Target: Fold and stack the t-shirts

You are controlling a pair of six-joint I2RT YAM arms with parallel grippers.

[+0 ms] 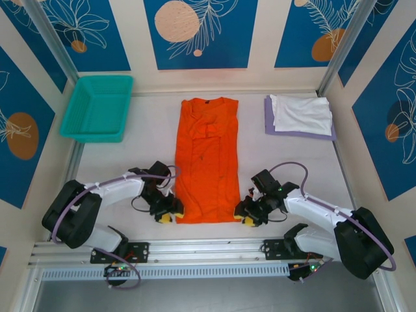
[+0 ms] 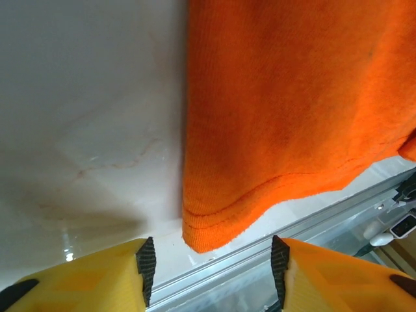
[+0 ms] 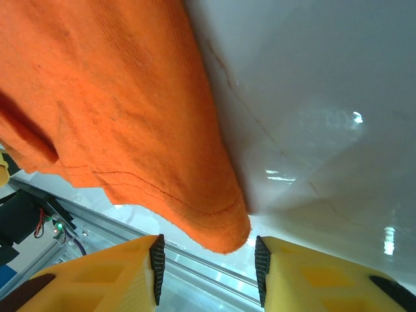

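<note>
Our left gripper [image 2: 211,260] sat at the near left corner of the orange t-shirt [image 1: 207,162], low over the table [image 1: 149,130]. Its jaws stood apart, with the hem corner lying in the gap between them, and we saw no cloth pinched. Our right gripper [image 3: 208,260] mirrored it at the near right corner of the same hem. It was likewise unclenched, the rounded corner of the cloth poking in between its jaws without being clamped.

We saw the orange t-shirt lying flat, collar at the far end and hem at the near end. It formed a long, narrow strip, and the sleeves looked to us already turned in over the body. Beyond its far right corner, and apart from it, the white t-shirt [image 1: 302,114] lay folded on top of the folded lavender t-shirt [image 1: 268,120], whose edge peeked out beneath. Beyond the far left corner of the orange t-shirt stood a teal basket [image 1: 71,110], which we took to be no part of the job.

We judged the work well past halfway. Two shirts were folded and stacked, and the third had been narrowed. What was left, as we read it, was to pinch both hem corners, carry the hem up toward the collar to shorten the strip, and then set the orange t-shirt on the pile.
</note>
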